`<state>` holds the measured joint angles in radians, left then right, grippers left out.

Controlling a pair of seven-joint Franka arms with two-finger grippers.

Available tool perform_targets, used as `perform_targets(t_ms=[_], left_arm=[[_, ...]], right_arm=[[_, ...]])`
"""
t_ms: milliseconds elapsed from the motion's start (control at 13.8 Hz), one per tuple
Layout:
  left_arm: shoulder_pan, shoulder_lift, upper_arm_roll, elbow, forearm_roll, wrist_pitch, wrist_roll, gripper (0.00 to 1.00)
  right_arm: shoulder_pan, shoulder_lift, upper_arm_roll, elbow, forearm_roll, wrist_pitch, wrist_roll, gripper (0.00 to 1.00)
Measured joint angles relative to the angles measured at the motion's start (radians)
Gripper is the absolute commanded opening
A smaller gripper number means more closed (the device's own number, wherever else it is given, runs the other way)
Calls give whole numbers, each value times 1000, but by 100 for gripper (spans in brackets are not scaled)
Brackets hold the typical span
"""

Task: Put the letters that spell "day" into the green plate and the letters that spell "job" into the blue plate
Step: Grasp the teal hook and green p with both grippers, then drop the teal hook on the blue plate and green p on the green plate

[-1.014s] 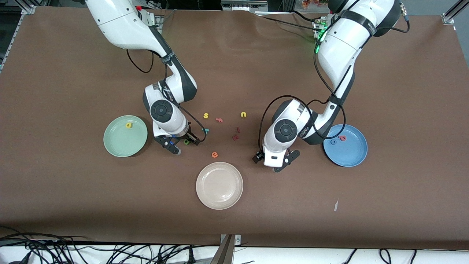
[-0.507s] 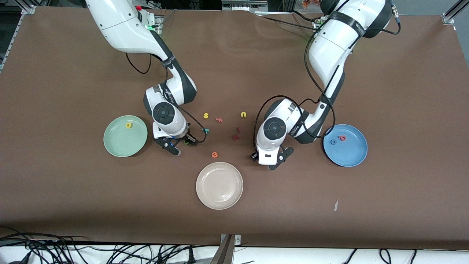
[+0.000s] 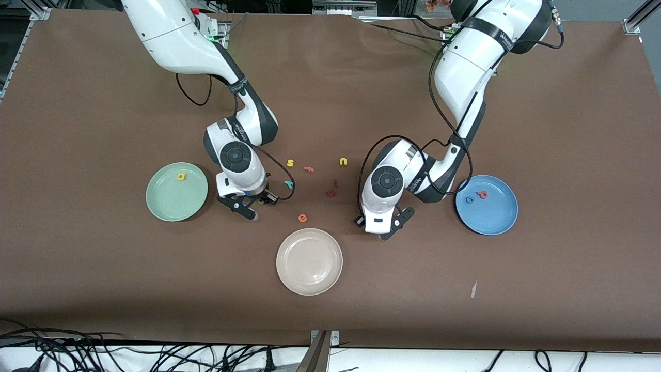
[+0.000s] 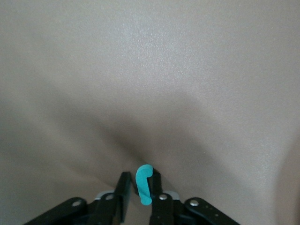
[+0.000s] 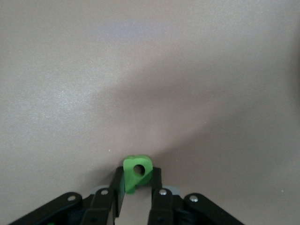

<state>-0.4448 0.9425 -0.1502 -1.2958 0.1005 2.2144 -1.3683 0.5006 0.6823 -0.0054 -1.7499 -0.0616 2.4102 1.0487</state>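
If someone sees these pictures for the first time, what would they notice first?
Both arms are low over the scattered letters between the green plate and the blue plate. The left gripper pinches a teal "j", while the right gripper pinches a green "d". A cream-white plate lies nearest the front camera.

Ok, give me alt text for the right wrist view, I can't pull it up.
The right gripper is shut on a small green foam letter with a round hole, pinched between its two black fingers just above the plain brown table. Nothing else is in frame.
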Motion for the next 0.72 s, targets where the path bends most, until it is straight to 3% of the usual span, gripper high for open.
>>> perform_targets(t_ms=[145,362,724], left_arm=[[0,0,0,1,0,0,0,2],[2,-3,3,16,0,-3,1,0],[72,-90,-1,35,0,-212,186,0]], right_arm=[[0,-6,-4,5,-6,-16,-4,5],[-1,-46,-16,15,-24,-122,-19,5],[-3,-147,-81,12,-78,-322,-154,5]])
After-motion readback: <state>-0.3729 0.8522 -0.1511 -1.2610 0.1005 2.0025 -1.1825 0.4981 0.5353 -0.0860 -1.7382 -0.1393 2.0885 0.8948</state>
